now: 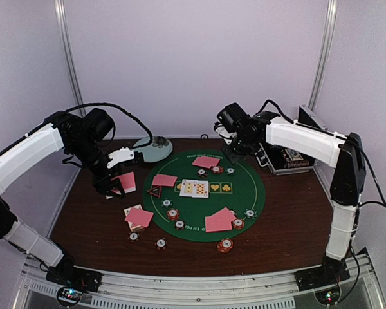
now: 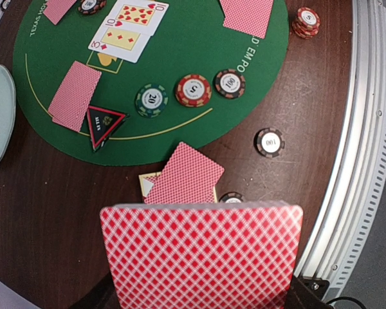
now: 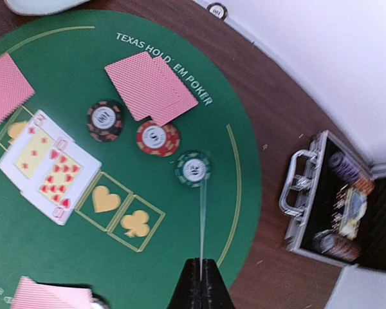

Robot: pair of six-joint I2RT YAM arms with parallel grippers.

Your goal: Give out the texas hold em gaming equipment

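Top view: left gripper (image 1: 118, 185) hangs over the dark brown wooden table (image 1: 289, 219), just left of the round green felt poker mat (image 1: 248, 193), jaws clamped on a stack of pink-backed playing cards (image 1: 127, 181); right gripper (image 1: 233, 151) is over the mat's far edge, near the open silver-and-black metal case (image 1: 288, 158). Left wrist: the stack fills the bottom, pinched at both sides; beyond it face-down pink cards (image 2: 183, 177) lie at the mat's rim, w/ a red-black triangle marker (image 2: 103, 123) and a row of three striped poker chips (image 2: 193, 89) on the felt. Right wrist: jaws pressed together on a thin pale strip (image 3: 202, 225) seen edge-on, can't tell what it is; its far end points at a green striped chip (image 3: 193, 168)
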